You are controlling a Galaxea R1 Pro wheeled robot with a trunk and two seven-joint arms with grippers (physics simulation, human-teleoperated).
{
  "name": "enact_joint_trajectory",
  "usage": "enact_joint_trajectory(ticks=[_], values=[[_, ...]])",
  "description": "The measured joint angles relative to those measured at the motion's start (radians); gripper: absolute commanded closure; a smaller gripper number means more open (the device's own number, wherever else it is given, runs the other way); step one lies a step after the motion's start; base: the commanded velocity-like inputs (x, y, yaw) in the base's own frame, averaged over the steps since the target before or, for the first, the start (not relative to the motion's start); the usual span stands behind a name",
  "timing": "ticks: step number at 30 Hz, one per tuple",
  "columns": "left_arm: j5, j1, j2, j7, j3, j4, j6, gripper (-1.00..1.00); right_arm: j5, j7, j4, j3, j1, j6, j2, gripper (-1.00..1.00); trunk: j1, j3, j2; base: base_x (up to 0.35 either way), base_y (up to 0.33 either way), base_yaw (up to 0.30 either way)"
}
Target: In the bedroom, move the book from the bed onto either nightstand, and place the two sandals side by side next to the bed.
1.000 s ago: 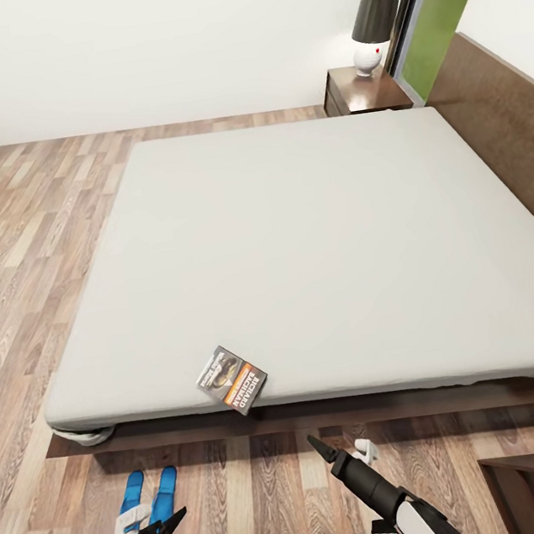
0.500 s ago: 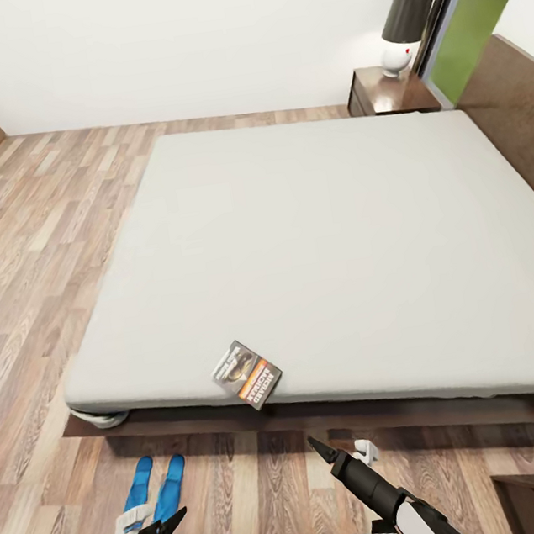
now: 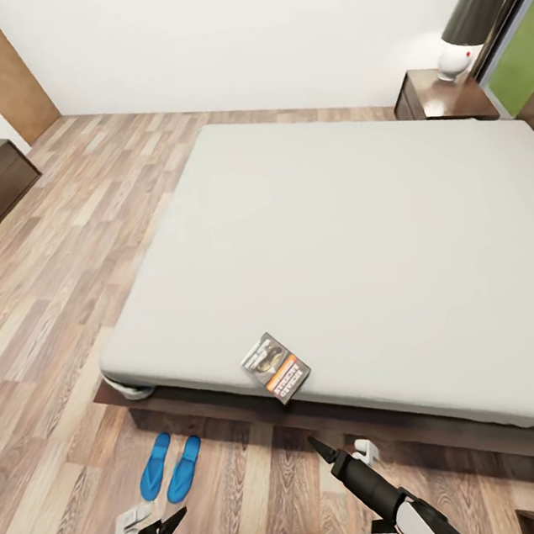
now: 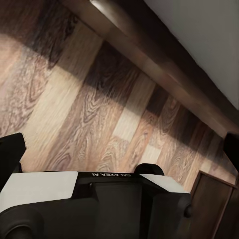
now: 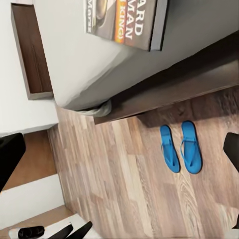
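Sandals [image 3: 171, 467] paired beside bed [image 3: 363, 228]; book [image 3: 276, 367] pending at mattress edge. Right gripper [image 3: 320, 450] and left gripper [image 3: 171, 522]: open. Next: reach book

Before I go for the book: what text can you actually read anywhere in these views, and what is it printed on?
"ARD", "MAN", "KING": partial white and orange lettering on the book cover, cropped in the right wrist view.
"GALAXEA AI": mirrored, on the robot's body in the left wrist view.
The book in the head view: lettering too small to read.

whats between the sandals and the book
In the head view, a strip of bare wood floor, then the bed's dark frame and mattress edge; nothing else lies between the sandals and the book.
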Motion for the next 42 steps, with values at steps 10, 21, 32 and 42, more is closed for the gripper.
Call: enact_joint_trajectory(ticks=[10, 21, 32, 42], values=[[0.0, 0.0, 0.0, 0.0, 0.0, 0.0, 0.0, -1.0, -0.012, 0.003, -0.004, 0.0, 0.0, 0.003, 0.0, -1.0, 0.0, 0.0, 0.0, 0.0, 0.0, 0.197], [-0.001, 0.0, 0.0, 0.0, 0.0, 0.0, 0.0, -1.0, -0.068, 0.005, -0.013, 0.001, 0.0, 0.005, 0.0, -1.0, 0.0, 0.0, 0.0, 0.0, 0.0, 0.016], [-0.001, 0.0, 0.0, 0.0, 0.0, 0.001, 0.0, -1.0, -0.071, -0.001, -0.013, 0.005, 0.0, -0.014, -0.001, -1.0, 0.0, 0.0, 0.0, 0.0, 0.0, 0.0], [-0.001, 0.0, 0.0, 0.0, -0.001, 0.0, 0.0, -1.0, -0.082, 0.025, -0.014, 0.004, 0.0, -0.014, -0.001, -1.0, 0.0, 0.0, 0.0, 0.0, 0.0, 0.0]])
